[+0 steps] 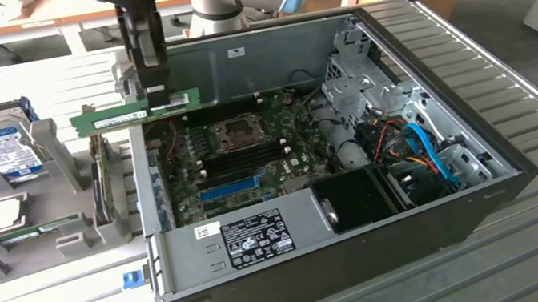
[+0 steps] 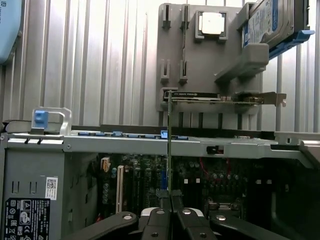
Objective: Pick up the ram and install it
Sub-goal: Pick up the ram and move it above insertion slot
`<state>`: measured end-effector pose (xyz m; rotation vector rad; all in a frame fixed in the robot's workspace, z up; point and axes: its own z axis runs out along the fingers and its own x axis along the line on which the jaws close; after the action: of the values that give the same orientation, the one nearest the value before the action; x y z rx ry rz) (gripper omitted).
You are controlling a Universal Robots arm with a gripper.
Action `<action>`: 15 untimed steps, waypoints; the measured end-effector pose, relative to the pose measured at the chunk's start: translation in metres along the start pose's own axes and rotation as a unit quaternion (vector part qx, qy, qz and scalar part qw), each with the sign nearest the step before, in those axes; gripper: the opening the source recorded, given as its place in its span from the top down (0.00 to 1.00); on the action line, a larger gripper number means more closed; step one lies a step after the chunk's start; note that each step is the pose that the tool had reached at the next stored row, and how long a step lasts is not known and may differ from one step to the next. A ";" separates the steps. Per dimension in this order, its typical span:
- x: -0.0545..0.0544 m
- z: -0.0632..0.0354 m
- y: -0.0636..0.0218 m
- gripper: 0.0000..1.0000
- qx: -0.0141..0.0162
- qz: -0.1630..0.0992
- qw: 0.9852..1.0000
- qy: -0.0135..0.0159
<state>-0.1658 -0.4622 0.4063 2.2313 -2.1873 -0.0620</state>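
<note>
My gripper (image 1: pixel 154 98) is shut on the ram (image 1: pixel 112 119), a long green stick with a white sticker. It hangs level in the air, over the wall of the open computer case (image 1: pixel 320 268) on the exterior view's left, well above the motherboard (image 1: pixel 248 158). In the wrist view the ram (image 2: pixel 170 150) appears edge-on as a thin line rising from between my gripper's (image 2: pixel 171 214) black fingers (image 2: pixel 156 220). The motherboard (image 2: pixel 210 180) lies beyond it, inside the case.
A grey parts holder (image 1: pixel 53 153) beside the case carries a hard drive (image 1: pixel 4 152), an upright expansion card (image 1: pixel 102 185) and another green stick (image 1: pixel 28 232). The case holds a CPU socket (image 1: pixel 241 131), cables (image 1: pixel 425 146) and a power supply (image 1: pixel 250 239).
</note>
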 end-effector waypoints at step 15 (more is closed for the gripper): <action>0.001 -0.0018 -0.0468 0.88 0.000 0.000 1.000 0.000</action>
<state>-0.1189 -0.4622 0.4062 2.2310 -2.1874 -0.0622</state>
